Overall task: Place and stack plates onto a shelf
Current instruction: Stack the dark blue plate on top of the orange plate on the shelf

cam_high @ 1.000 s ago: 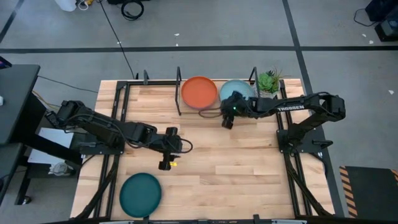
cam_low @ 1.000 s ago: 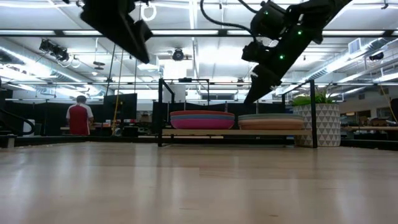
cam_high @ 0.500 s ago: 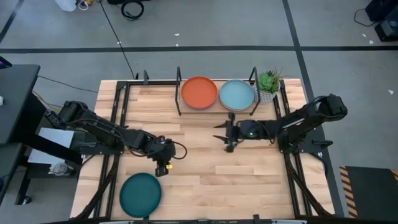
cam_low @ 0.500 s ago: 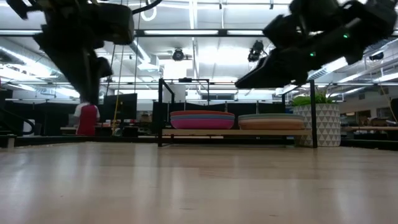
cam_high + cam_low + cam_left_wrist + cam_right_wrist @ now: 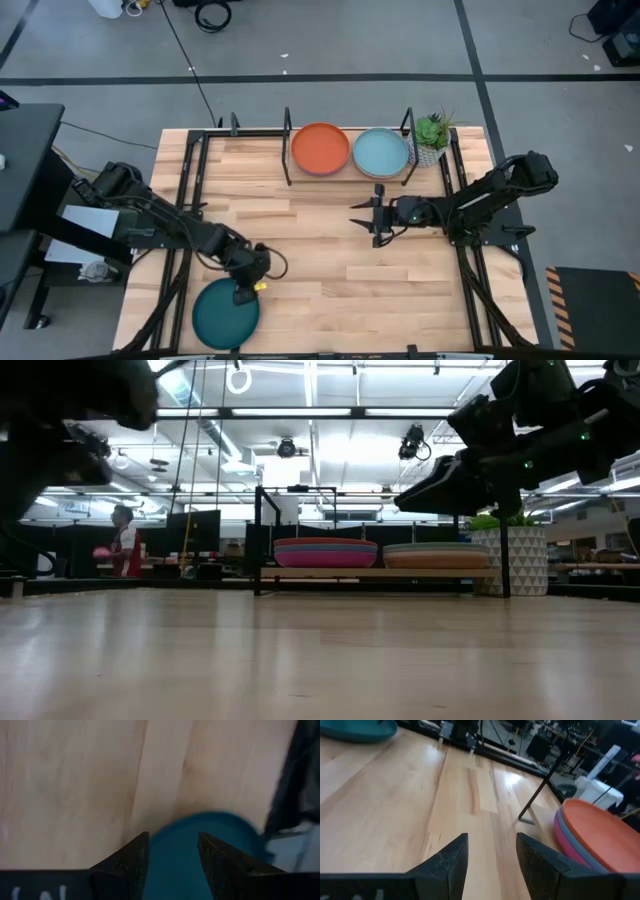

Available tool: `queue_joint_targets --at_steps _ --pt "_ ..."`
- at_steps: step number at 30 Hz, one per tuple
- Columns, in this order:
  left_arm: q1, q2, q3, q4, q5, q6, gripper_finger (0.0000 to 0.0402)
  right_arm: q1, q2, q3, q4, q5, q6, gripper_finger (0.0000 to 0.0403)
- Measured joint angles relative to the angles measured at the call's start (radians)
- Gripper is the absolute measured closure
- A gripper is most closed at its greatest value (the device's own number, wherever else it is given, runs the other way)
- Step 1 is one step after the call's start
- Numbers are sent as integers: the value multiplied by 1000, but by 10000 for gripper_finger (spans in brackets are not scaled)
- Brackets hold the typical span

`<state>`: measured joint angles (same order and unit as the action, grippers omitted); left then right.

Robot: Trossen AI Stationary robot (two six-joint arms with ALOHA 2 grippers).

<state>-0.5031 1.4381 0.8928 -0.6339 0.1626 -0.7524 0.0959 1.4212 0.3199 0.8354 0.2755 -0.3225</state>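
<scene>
- Hovering at the lower left of the high view, the left gripper (image 5: 243,292) sits over the upper right rim of the dark teal plate (image 5: 224,314), which lies flat on the tabletop (image 5: 320,270) near its front left corner.
- Its fingers (image 5: 125,865) stand apart in the left wrist view, with the dark teal plate (image 5: 200,855) showing between and beyond them; nothing is gripped.
- At right of centre in the high view, the right gripper (image 5: 366,214) hangs over bare wood in front of the shelf (image 5: 300,172), its fingers spread and pointing toward the frame's left, holding nothing.
- The right wrist view shows the same spread fingers (image 5: 450,860) over the tabletop, with the orange plate (image 5: 600,832) at the right edge, resting on a blue-grey plate (image 5: 565,837).
- On the shelf at upper centre of the high view, the orange plate (image 5: 320,148) tops the left stack and the light teal plate (image 5: 381,152) tops the right stack, the two just beside each other.
- A potted plant (image 5: 433,132) stands just right of the light teal plate.
- In the low view, both stacks (image 5: 325,552) sit on the shelf board, and a person (image 5: 122,545) stands in the room at far left.
</scene>
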Motion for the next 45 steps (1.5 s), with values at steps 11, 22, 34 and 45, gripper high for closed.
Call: queue_joint_targets --at_steps 11,22,34,45 --pt "-115 83 -1 -80 -94 -47 226 -17 0 0 17 -16 -37 231" --pt "-130 134 -1 -124 -113 29 233 -28 0 0 17 -17 -29 231" --pt "-130 134 -1 -126 -124 119 351 -28 0 0 17 -18 -29 231" --pt "-72 119 4 -129 -238 138 392 -28 0 0 16 -18 -26 231"
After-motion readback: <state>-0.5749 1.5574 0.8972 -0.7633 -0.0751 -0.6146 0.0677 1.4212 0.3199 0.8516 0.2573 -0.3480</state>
